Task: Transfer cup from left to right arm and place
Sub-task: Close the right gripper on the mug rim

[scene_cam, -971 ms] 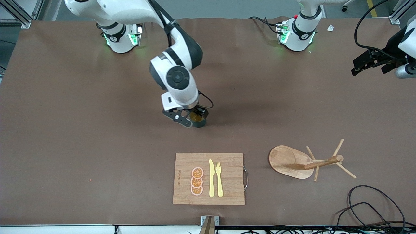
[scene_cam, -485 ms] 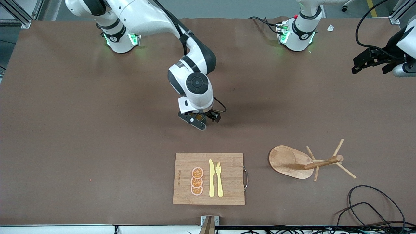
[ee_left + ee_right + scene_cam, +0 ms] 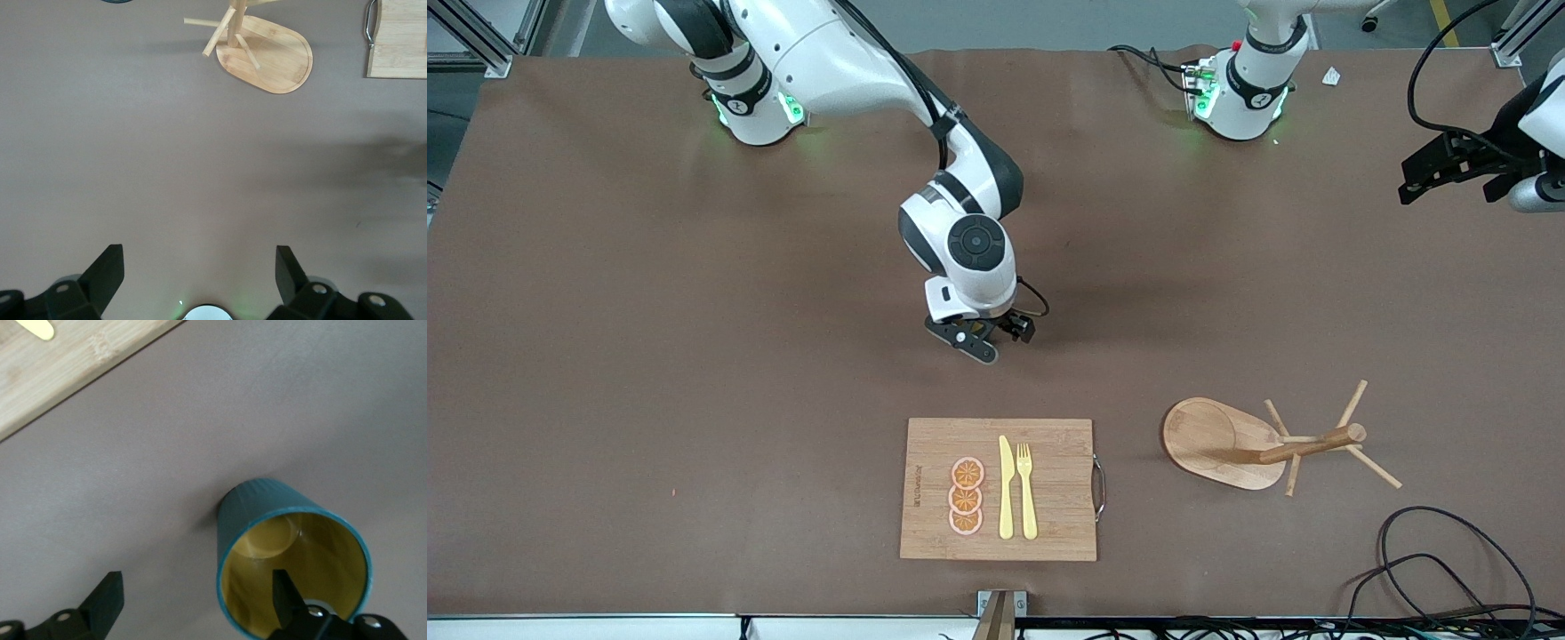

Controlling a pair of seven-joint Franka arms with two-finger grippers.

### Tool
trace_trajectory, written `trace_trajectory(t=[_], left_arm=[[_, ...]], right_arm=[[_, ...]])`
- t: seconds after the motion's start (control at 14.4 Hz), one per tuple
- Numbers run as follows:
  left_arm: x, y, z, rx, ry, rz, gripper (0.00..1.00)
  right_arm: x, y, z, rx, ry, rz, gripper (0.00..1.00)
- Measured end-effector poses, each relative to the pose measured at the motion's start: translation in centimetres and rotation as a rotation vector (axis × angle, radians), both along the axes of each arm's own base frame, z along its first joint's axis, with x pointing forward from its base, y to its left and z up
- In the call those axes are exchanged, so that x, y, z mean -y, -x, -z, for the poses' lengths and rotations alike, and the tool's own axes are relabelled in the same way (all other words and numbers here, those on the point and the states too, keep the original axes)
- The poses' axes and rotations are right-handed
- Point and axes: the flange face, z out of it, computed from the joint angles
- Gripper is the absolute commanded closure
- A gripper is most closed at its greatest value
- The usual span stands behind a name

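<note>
The cup (image 3: 267,507), dark teal with a yellowish inside, stands upright on the brown table in the right wrist view. In the front view it is hidden under the right hand. My right gripper (image 3: 197,600) is open just above it. One fingertip (image 3: 285,590) is over the cup's opening, the other (image 3: 108,597) is outside over bare table, and the cup's wall lies between them. In the front view the right gripper (image 3: 983,342) is over the table's middle. My left gripper (image 3: 1409,182) waits, open and empty, in the air at the left arm's end (image 3: 197,277).
A wooden cutting board (image 3: 1058,498) with orange slices (image 3: 966,496), a yellow knife (image 3: 1006,487) and a fork (image 3: 1027,489) lies nearer the camera than the cup. A wooden mug tree (image 3: 1214,440) stands beside it toward the left arm's end. Cables (image 3: 1432,551) lie at that front corner.
The right hand has shifted toward the left arm's end and now covers the cup, which showed beside its fingers a second ago. The left gripper has drifted slightly.
</note>
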Motion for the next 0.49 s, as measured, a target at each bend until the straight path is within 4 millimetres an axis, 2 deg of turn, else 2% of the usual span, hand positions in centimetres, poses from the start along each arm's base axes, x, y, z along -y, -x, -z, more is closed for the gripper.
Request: trace_trajectory(t=[0.49], left_arm=[[0.10, 0.00, 0.00, 0.000, 0.000, 0.002, 0.00]], right_arm=[[0.74, -0.94, -0.29, 0.030, 0.019, -0.093, 0.81]])
